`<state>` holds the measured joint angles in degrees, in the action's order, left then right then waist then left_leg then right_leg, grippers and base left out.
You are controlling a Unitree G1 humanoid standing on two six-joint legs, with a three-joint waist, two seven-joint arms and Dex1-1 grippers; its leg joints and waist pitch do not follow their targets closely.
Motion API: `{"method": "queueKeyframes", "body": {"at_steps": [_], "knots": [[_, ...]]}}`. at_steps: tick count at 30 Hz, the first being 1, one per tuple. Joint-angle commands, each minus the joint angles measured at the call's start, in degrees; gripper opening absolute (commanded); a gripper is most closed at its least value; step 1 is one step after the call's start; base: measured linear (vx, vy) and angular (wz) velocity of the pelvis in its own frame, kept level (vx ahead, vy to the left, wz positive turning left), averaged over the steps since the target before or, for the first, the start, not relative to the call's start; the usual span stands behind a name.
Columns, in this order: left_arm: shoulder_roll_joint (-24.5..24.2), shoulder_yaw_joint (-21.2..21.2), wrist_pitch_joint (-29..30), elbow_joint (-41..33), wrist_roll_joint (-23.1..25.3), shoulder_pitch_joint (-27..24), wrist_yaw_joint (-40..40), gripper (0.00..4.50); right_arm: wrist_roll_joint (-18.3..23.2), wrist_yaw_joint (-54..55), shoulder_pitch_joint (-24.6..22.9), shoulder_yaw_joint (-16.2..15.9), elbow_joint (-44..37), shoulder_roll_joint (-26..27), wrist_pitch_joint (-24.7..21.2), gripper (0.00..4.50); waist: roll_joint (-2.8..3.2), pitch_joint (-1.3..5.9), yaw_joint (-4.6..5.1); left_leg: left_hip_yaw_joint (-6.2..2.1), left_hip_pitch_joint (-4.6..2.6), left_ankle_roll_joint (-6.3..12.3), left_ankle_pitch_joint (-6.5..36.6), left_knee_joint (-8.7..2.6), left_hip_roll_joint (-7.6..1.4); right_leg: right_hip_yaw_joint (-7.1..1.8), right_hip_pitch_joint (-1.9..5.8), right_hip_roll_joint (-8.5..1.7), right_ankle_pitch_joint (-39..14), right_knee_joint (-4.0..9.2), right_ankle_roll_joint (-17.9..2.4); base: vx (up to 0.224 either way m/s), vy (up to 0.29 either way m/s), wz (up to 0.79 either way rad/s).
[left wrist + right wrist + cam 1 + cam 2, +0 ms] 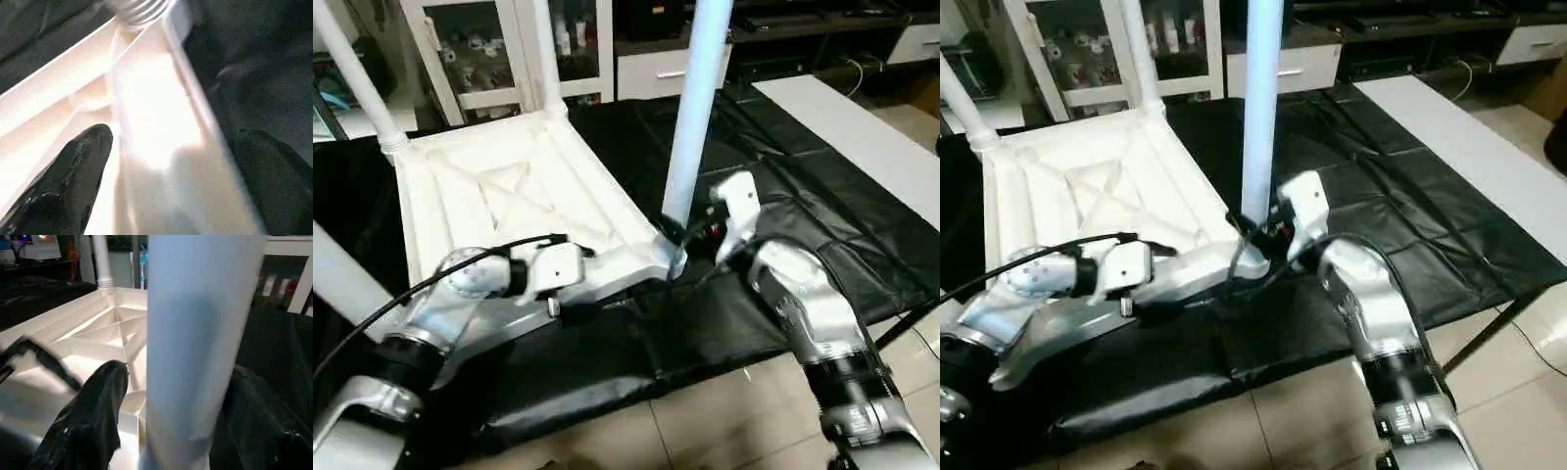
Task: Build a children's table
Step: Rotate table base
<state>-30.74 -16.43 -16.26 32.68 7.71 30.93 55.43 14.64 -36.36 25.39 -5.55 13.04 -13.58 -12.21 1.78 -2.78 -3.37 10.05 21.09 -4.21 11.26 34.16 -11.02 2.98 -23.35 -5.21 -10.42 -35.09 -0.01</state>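
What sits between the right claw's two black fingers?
A white table leg, standing upright in the tabletop's near corner; the right gripper straddles it, seen best in the right wrist view.

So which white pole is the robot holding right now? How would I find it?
Look at the big black-draped work table, then the white table top lying upside down on it with its X-ribs showing. At the corner nearest the robot's right arm, one leg stands upright. Unlike the other legs, it has the right gripper with a black finger on either side of it.
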Motion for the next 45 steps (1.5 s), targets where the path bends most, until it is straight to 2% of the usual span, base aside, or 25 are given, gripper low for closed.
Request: {"method": "queueKeyframes", "body": {"at_steps": [1,10,16,21,22,23,24,26,28,29,31,32,33,34,35,36,37,38,39,40,41,42,43,44,45], "knots": [[0.36,3.90,1.12,-2.11,-4.05,0.10,0.05,4.43,1.64,-0.71,-1.41,0.26,-5.05,-0.91,-1.96,3.09,-0.03,3.77,-0.34,-0.26,-0.71,0.18,10.83,-4.43,-1.65,-2.16,2.85,-2.52,-6.86,3.38,-12.15,0.000,0.000,0.00],[9.08,12.09,17.39,-22.42,-22.51,-9.05,-6.21,4.43,4.21,-1.66,-11.36,4.60,-21.05,-6.93,-5.10,3.09,-0.50,3.32,-1.07,-0.05,-0.52,0.51,13.89,-4.54,-1.80,-2.26,2.62,-2.50,-12.45,4.00,-11.47,0.000,0.000,0.00],[20.21,19.92,22.16,-32.62,-17.17,-19.25,-30.62,4.43,4.01,6.41,-16.68,10.56,-30.61,-7.70,-11.36,3.09,-0.31,3.03,-0.34,-0.33,-0.24,0.01,15.69,-4.67,-1.69,-2.15,2.55,-2.03,-18.26,5.15,-7.16,0.000,0.000,0.00],[24.93,22.49,25.54,-38.55,-13.16,-23.22,-41.65,4.43,-0.39,12.98,-18.94,8.61,-29.97,-3.73,-9.66,3.09,-0.84,2.88,0.33,-0.77,-0.23,-0.12,16.83,-4.83,-1.68,-1.71,2.08,-1.43,-22.24,5.66,-4.83,0.000,0.000,0.00],[25.23,21.48,25.57,-39.05,-11.49,-23.73,-43.13,4.43,-1.64,15.02,-18.64,7.51,-28.76,-1.89,-8.87,3.09,-0.11,2.30,0.89,-4.06,3.58,2.66,18.89,-7.08,-0.89,2.14,4.58,-1.31,-21.25,4.11,-4.07,0.000,0.000,0.00],[25.51,20.82,25.40,-39.11,-10.40,-23.91,-44.26,4.43,-2.68,16.48,-18.25,6.71,-27.68,-0.64,-8.13,3.09,-0.46,3.15,1.04,-5.21,2.24,2.89,20.04,-6.42,-1.49,2.64,4.17,-1.30,-19.07,4.63,-4.66,-0.008,-0.040,0.43],[25.88,19.84,25.29,-39.22,-8.82,-23.85,-46.26,4.43,-4.30,18.91,-17.37,6.00,-26.14,0.96,-7.63,3.09,0.87,3.23,2.95,-10.19,1.38,6.16,20.27,-7.25,-3.77,4.39,3.95,0.00,-10.73,2.21,-11.91,-0.008,-0.040,0.43],[26.66,19.29,25.55,-39.09,-7.68,-23.41,-48.51,4.43,-4.66,20.81,-16.17,5.56,-24.21,2.91,-7.67,3.09,1.69,2.93,4.25,-15.61,-0.61,12.27,19.57,-8.85,-5.84,4.30,2.41,1.72,-11.45,-2.29,-15.62,0.035,-0.105,0.57],[28.52,19.84,26.57,-39.01,-7.35,-22.71,-50.75,4.43,-4.13,21.45,-14.82,4.78,-22.45,4.20,-8.04,3.09,0.75,2.60,3.81,-17.53,-0.25,14.43,17.98,-9.05,-3.81,2.46,1.89,1.67,-12.33,-3.45,-18.15,0.029,-0.157,0.60],[29.07,20.08,26.56,-38.81,-7.46,-22.56,-51.19,4.43,-3.98,21.30,-14.43,4.54,-21.80,4.34,-8.04,3.09,-0.19,2.35,3.22,-17.07,1.17,13.32,18.75,-8.77,-0.93,1.59,2.76,0.90,-12.08,-1.76,-22.08,0.017,-0.219,0.69],[29.53,19.85,26.63,-38.28,-7.27,-22.57,-51.68,4.43,-4.26,20.97,-13.89,4.12,-20.69,4.32,-7.77,3.09,-2.71,2.58,2.02,-13.13,4.81,7.00,17.91,-2.24,4.95,1.59,4.98,-2.43,-22.73,4.58,-27.27,0.000,-0.233,0.64],[29.40,19.53,26.56,-38.12,-6.93,-22.65,-51.61,4.43,-4.52,20.95,-13.76,4.10,-20.39,4.35,-7.70,3.09,-4.96,3.70,0.28,-3.87,4.16,5.06,10.49,13.40,6.61,3.93,5.32,-6.42,-31.79,10.29,-25.84,-0.034,-0.233,0.53],[28.81,18.17,26.60,-37.59,-5.63,-22.97,-51.23,4.43,-5.80,21.00,-13.27,4.03,-19.24,4.31,-7.48,3.09,-3.46,2.36,-0.69,-2.87,4.03,6.23,9.67,14.34,4.92,4.91,3.88,-6.79,-32.71,9.82,-24.28,-0.034,-0.233,0.53],[28.75,17.90,26.69,-37.57,-5.49,-23.02,-51.30,4.43,-6.22,21.28,-13.15,4.04,-18.91,4.33,-7.56,3.09,-3.88,1.67,-0.48,-1.86,5.63,8.11,11.10,13.66,2.46,6.87,5.46,-8.65,-29.63,9.02,-19.85,-0.001,-0.206,0.43],[28.76,17.70,26.80,-37.59,-5.48,-23.04,-51.48,4.43,-6.63,21.65,-13.04,4.03,-18.55,4.34,-7.66,3.09,-2.74,1.78,-0.77,-1.86,4.12,8.19,12.60,11.95,0.90,7.14,6.04,-9.96,-28.83,9.24,-18.75,0.030,-0.185,0.51],[28.81,17.54,27.79,-37.44,-5.59,-22.96,-51.68,4.43,-8.24,22.86,-12.93,3.58,-17.68,3.69,-8.33,3.09,-1.38,3.09,-0.46,-2.82,3.04,9.53,13.29,6.27,-1.93,9.24,8.88,-8.50,-23.74,8.49,-13.22,0.030,-0.185,0.51],[28.67,17.31,28.53,-37.38,-5.22,-22.85,-51.90,4.43,-9.15,23.84,-13.00,3.49,-17.10,3.34,-8.79,3.09,1.79,5.55,0.23,-9.43,-5.16,12.98,2.01,-0.77,-12.58,9.00,3.54,-2.05,-10.39,1.13,-4.10,0.036,-0.183,0.69],[28.72,17.34,28.33,-37.36,-5.30,-22.78,-51.87,4.43,-8.95,24.05,-13.14,3.68,-16.97,3.35,-9.23,3.09,0.54,4.11,0.67,-10.05,-6.33,17.55,-9.56,-2.92,-18.42,4.90,-2.31,-2.15,-11.83,-7.21,0.69,0.041,-0.201,0.39],[28.85,17.39,28.49,-37.49,-5.79,-22.60,-51.46,4.43,-8.50,24.46,-13.76,4.03,-16.72,3.10,-10.71,3.09,-0.45,4.55,1.70,-10.04,-7.15,21.04,-18.42,-0.91,-16.67,2.23,-4.99,-2.75,-10.48,-9.63,1.12,0.041,-0.201,0.39],[28.84,17.34,28.98,-37.64,-5.92,-22.58,-51.27,4.43,-8.47,24.27,-14.01,3.86,-16.79,2.84,-10.81,3.09,-1.21,4.25,0.46,-7.25,-6.12,27.87,-33.68,1.35,-11.77,-2.03,-6.54,-3.95,-2.04,-7.38,0.03,0.027,-0.194,0.13],[28.84,17.32,29.20,-37.71,-5.98,-22.57,-51.18,4.43,-8.46,24.19,-14.13,3.78,-16.83,2.72,-10.85,3.09,-2.31,4.30,0.14,-5.10,-3.81,26.95,-32.82,3.27,-8.05,-4.10,-4.82,-4.66,4.13,-3.93,-0.71,-0.021,-0.153,0.07],[28.71,17.16,29.20,-37.94,-5.93,-22.66,-50.93,4.43,-8.33,23.48,-14.60,3.41,-17.25,2.30,-10.70,3.09,-5.42,4.25,-1.67,-1.66,2.78,16.21,-9.91,5.41,2.09,-7.05,2.02,-5.70,16.35,0.57,2.30,-0.021,-0.153,0.07],[28.63,16.64,28.73,-38.73,-6.75,-23.10,-49.80,4.43,-8.42,22.03,-15.10,2.93,-17.82,1.67,-10.04,3.09,-4.74,3.78,-2.89,-2.17,2.44,11.76,-3.87,4.16,1.15,-6.75,1.74,-6.56,13.13,1.61,4.04,-0.042,-0.164,0.00],[28.62,16.58,28.68,-38.80,-6.83,-23.14,-49.69,4.43,-8.44,21.93,-15.13,2.90,-17.85,1.63,-9.98,3.09,-4.94,4.29,-2.84,-2.20,1.82,5.38,0.87,2.18,0.87,-5.58,3.48,-4.27,10.70,0.39,7.20,-0.036,-0.207,-0.03],[28.36,15.91,28.51,-39.49,-7.05,-23.46,-49.01,4.43,-8.68,21.20,-15.17,2.84,-18.13,1.37,-9.65,3.09,-4.89,4.17,-2.53,-2.14,1.63,3.66,2.08,1.20,0.91,-4.98,3.82,-3.40,10.03,0.46,8.83,-0.036,-0.207,-0.03]]}}
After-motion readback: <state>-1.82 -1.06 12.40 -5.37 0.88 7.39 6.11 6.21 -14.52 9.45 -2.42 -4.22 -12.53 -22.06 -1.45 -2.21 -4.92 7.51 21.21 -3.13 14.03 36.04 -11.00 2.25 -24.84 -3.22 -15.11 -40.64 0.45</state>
